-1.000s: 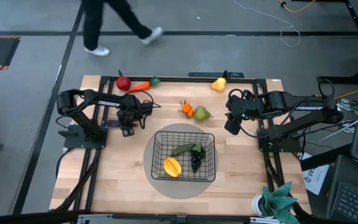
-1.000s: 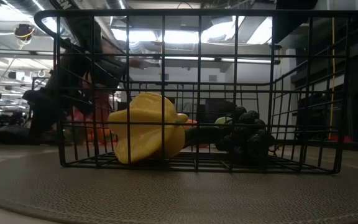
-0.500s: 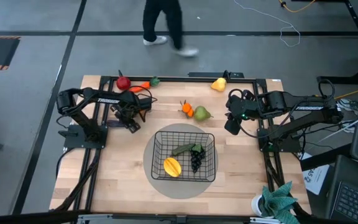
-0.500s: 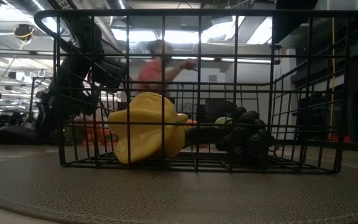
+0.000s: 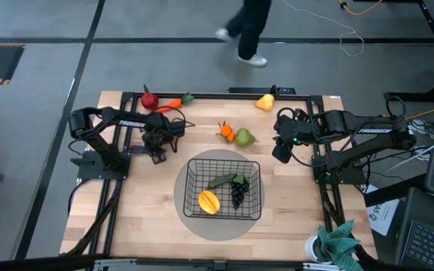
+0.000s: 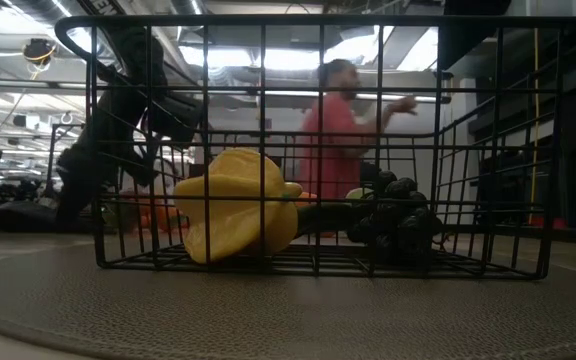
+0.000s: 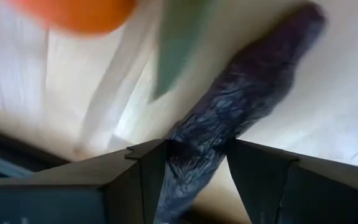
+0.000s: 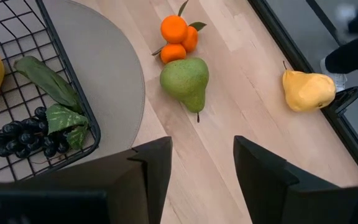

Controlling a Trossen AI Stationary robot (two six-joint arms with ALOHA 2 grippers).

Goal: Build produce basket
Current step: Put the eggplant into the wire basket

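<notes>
The black wire basket [image 5: 189,162] stands on a round grey mat [image 5: 221,229]. It holds a yellow piece [image 5: 209,202], dark grapes [image 5: 237,194] and a green leafy piece [image 5: 221,181]. A red apple [image 5: 150,100] and an orange carrot [image 5: 170,105] lie at the far left. Small oranges [image 5: 227,132] and a green pear [image 5: 245,137] lie beyond the basket, and a yellow pear [image 5: 265,102] lies at the far edge. My left gripper [image 5: 156,156] is left of the basket, part open around a long dark purple vegetable [image 7: 247,93]. My right gripper [image 5: 281,154] is open and empty, right of the pear. My left gripper has the long dark purple vegetable between its two fingers [image 7: 151,168], which lie across its body [image 7: 194,155]. One end reaches out past the fingertips [image 7: 306,18]. Whether it is clear of the table does not show.
A black frame rail [image 5: 224,94] runs along the table's far edge. Bare wood lies between my left gripper and the basket, and along the near edge. A person [image 5: 247,30] walks on the floor beyond the table. A green cloth [image 5: 337,241] lies at the near right corner.
In the low view my left gripper is at about the same height as before, staying left of the basket. The person beyond the table has walked from left to right. My right arm has kept still.
</notes>
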